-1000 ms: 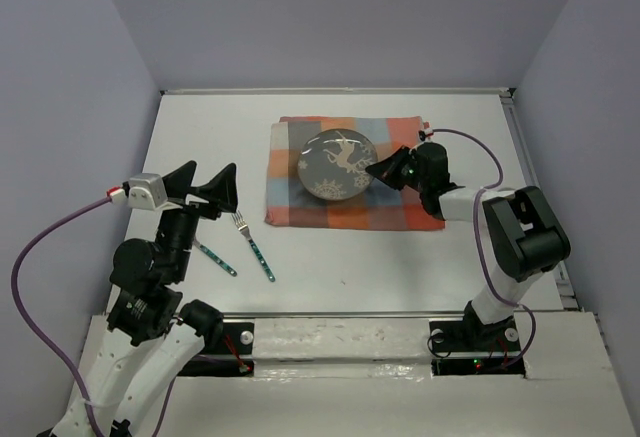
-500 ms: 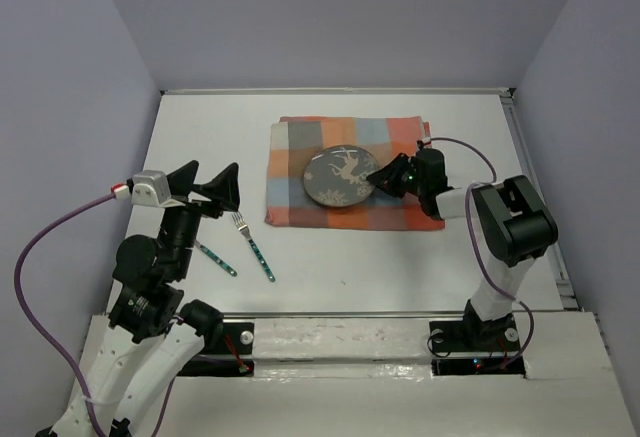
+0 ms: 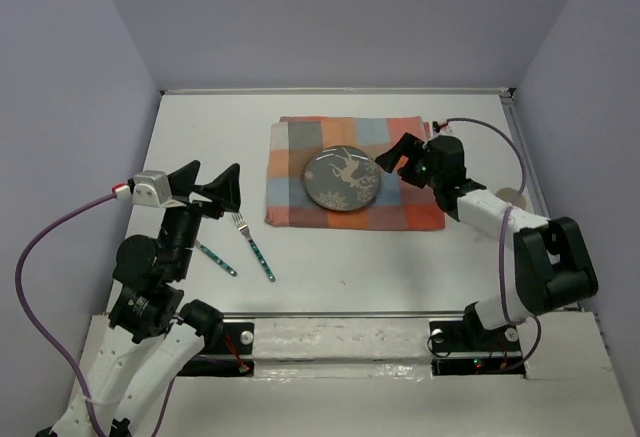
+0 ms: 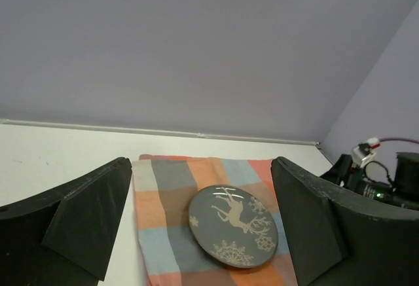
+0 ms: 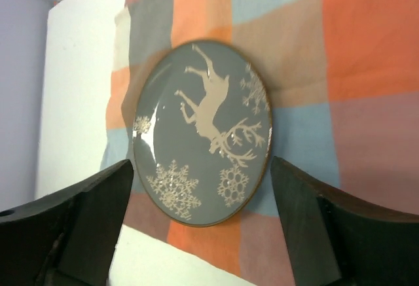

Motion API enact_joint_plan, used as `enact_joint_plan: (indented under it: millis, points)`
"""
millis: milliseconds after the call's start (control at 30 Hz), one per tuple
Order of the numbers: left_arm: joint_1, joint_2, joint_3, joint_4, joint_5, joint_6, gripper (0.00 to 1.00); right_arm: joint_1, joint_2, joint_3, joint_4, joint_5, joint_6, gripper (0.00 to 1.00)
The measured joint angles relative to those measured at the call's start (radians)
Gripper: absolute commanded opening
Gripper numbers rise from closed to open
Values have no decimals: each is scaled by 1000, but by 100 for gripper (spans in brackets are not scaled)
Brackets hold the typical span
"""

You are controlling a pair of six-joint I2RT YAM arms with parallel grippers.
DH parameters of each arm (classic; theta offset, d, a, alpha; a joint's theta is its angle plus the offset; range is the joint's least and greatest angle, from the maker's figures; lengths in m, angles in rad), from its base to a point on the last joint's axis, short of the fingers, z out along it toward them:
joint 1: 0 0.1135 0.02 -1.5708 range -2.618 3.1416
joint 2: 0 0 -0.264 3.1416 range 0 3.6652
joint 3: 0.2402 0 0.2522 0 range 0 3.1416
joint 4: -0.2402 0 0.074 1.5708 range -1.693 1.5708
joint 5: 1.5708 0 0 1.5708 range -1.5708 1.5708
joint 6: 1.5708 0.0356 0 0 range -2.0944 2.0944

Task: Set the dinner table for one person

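Plainly plate (image 3: 341,178) lying flat on checkered cloth (image 3: 400,212), far-centre on dinner table (image 3: 400,257); looking stiff, glazed, slippery, breakable, so judging rim best hold. My right claw (image 3: 397,153) hovering just right of it, gaping wide, holding nothing. Left claw (image 3: 211,169) gaping empty too.

You count one desk (image 3: 200,137), one checkered cloth (image 3: 300,147), one grey plate (image 3: 341,179), and two teal-handled pieces of cutlery: one fork (image 3: 252,245) and one partly hidden piece (image 3: 218,262) whose kind you cannot tell.
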Motion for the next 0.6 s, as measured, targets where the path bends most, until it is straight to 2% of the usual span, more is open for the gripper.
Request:
enact_joint_plan:
  millis: [67, 167, 267, 433, 600]
  points:
    - [0, -2, 0, 0, 7, -1, 99, 0, -86, 10, -58, 69, -52, 77]
    - [0, -9, 0, 0, 21, -4, 99, -3, -266, 16, -209, 280, -158, 75]
    - [0, -23, 0, 1, 28, -5, 99, -34, -370, 40, -311, 488, -228, 73]
    - [-18, -41, 0, 2, 26, -6, 99, -144, -430, 44, -442, 708, -291, 71]
    - [-62, -44, 0, 0, 23, -5, 99, -230, -418, 27, -517, 788, -307, 70]
